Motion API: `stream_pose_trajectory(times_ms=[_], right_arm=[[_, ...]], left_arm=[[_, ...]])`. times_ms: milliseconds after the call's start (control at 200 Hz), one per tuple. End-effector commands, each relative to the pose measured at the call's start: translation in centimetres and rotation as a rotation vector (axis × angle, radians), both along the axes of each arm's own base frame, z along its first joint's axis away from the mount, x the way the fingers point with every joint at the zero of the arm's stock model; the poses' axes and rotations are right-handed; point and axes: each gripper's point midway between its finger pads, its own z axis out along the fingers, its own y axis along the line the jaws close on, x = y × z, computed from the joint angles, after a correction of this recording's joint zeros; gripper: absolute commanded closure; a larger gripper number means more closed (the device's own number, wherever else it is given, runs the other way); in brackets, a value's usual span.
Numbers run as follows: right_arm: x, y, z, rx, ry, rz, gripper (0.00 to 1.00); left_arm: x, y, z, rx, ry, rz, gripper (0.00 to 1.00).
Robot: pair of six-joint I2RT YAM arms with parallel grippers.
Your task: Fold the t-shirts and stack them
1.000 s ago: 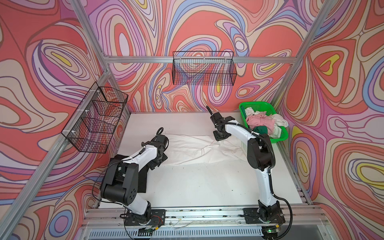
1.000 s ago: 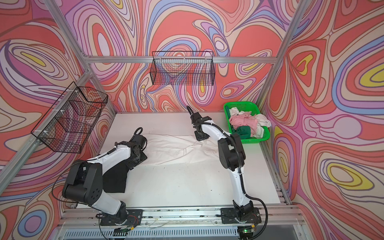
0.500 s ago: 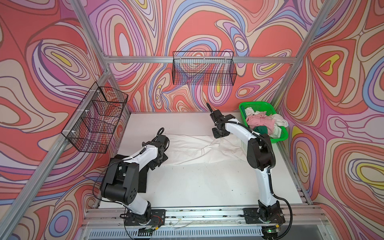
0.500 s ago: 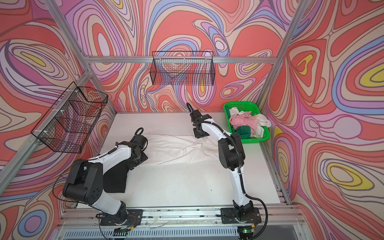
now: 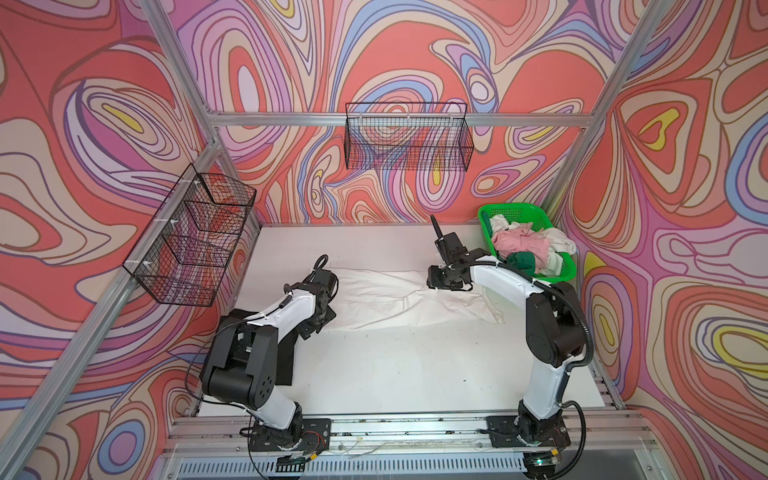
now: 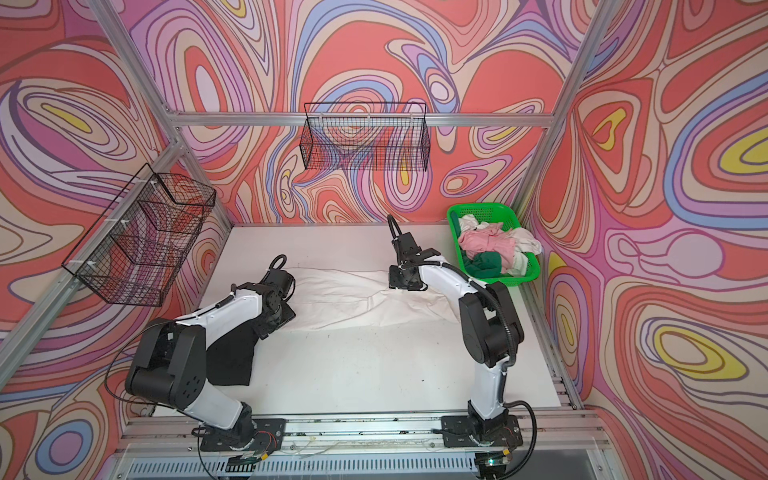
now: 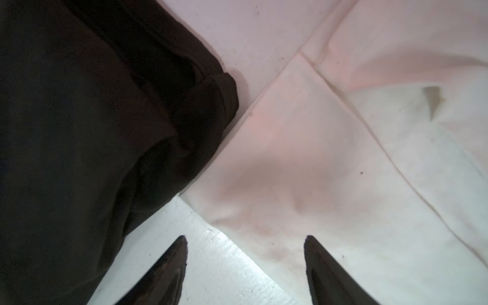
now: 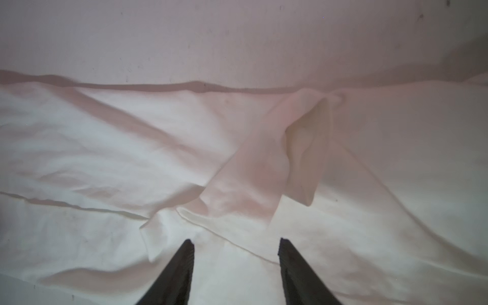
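Since a second earlier, the right pincer (image 8: 235, 239) had parted its jaws; they stood moderately wide and empty just above the rumpled off-white t-shirt (image 5: 399, 299). Everything else lay as before.

Nearest ran the metal rail (image 5: 415, 428) carrying both arm bases. Beyond it the white surface (image 5: 415, 365) lay bare across its near middle. At the near left a black t-shirt (image 6: 230, 361) lay flat, partly under the left arm. The left pincer (image 7: 245, 236) hung low with jaws wide and empty, one fingertip over bare surface and the other over the off-white shirt's left corner, just beside the black cloth.

The off-white shirt stretched across the middle of the surface from left to right, creased, with the right pincer over its far right part. In the far right corner a green basket (image 5: 515, 206) held a pink t-shirt (image 5: 519, 245), a white t-shirt (image 5: 555, 239) and a dark green t-shirt (image 5: 521, 261), heaped together. Black wire baskets hung on the left wall (image 5: 191, 245) and on the far wall (image 5: 407, 141), all walls covered in red, lilac and cream swirls.
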Motion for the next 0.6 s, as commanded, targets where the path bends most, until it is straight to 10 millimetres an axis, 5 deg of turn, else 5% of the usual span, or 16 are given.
stream_pose_trajectory(times_ms=[0, 335, 471, 596], right_arm=[[1.1, 0.7, -1.1, 0.059, -0.005, -0.060, 0.45], [2.0, -0.3, -3.7, -0.016, 0.029, -0.123, 0.54], [2.5, 0.8, -2.9, 0.036, 0.018, -0.104, 0.75], [3.1, 1.9, -1.7, 0.055, 0.006, -0.087, 0.76]], left_arm=[[-0.5, 0.1, -0.2, 0.005, 0.002, 0.011, 0.28], [-0.5, 0.2, 0.0, 0.010, 0.001, 0.009, 0.28], [-0.5, 0.2, -0.1, 0.010, 0.000, 0.012, 0.28], [-0.4, 0.2, -0.1, 0.008, 0.001, 0.012, 0.28]])
